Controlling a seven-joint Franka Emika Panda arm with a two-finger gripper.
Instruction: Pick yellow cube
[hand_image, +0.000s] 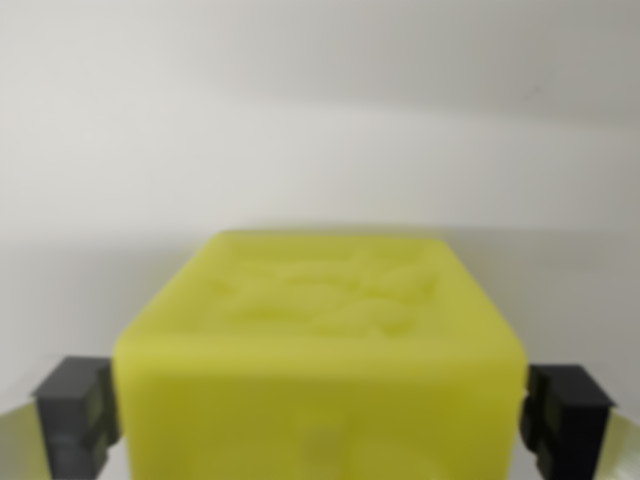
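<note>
Yellow cube (320, 350) fills foreground | hand (320, 420) pinching it, dark fingers (75, 410) on both sides

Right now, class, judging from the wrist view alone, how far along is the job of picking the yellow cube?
Done: the gripper brackets the yellow cube, a dark finger tight against each side. In hand: the grasp looks closed. Left: whether it has lifted off the white surface cannot be told.
</note>
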